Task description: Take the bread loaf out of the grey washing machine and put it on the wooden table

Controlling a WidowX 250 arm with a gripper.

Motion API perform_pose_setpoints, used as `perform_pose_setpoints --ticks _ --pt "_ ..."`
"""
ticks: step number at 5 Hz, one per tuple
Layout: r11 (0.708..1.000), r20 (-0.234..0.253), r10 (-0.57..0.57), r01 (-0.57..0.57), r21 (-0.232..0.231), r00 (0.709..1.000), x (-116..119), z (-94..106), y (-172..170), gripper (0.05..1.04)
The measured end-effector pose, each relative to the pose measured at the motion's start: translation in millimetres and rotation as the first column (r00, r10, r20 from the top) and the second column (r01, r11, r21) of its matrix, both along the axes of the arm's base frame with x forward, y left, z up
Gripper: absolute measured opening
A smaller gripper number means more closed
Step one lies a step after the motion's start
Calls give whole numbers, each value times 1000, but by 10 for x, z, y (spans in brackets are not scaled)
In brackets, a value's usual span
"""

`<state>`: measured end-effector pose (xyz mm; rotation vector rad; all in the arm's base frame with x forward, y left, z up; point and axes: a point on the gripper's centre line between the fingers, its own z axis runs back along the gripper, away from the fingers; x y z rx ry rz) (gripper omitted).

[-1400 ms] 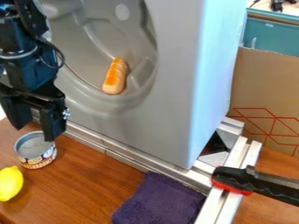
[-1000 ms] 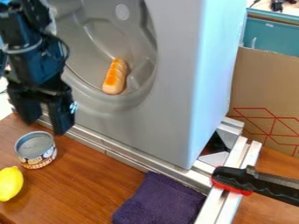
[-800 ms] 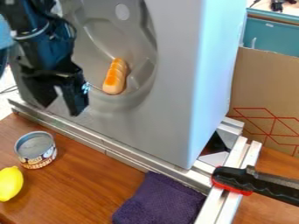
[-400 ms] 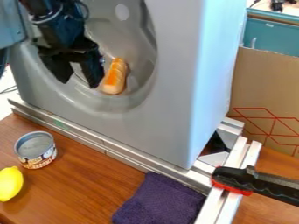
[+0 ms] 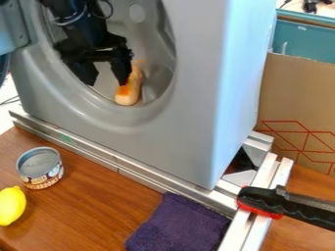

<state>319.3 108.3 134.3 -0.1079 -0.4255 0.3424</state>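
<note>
When starting at the black gripper point(image 5: 107, 83), find both fingers spread apart, hanging before the round hollow of the grey housing point(image 5: 193, 108). See the orange-topped bread roll point(image 5: 129, 97) low in that hollow of the housing, partly behind the finger on the view's right; cannot tell whether touching it. Under the housing, note metal rails point(image 5: 98, 155). On the wooden table point(image 5: 98, 206) in front of the housing, toward the view's left, find an upright can point(image 5: 40, 169) and, farther out from the housing, a yellow lemon point(image 5: 11, 206). Just before the housing's near corner, see a purple cloth point(image 5: 180, 228); right of that corner, a black-and-red clamp point(image 5: 262, 201); beyond the housing, a cardboard box point(image 5: 298, 93)
</note>
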Motion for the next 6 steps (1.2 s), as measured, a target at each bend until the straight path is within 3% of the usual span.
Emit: perform_pose_setpoints --ticks 1,2,4,6 --pt "999 -6 47 -47 -14 999 111 -62 60 1001" --pt "994 -18 110 -110 2 994 183 -130 157 1001" --pt "990 -35 124 -126 -60 992 391 -255 174 1001" --pt "982 -21 142 -143 -123 990 438 -264 103 1001"
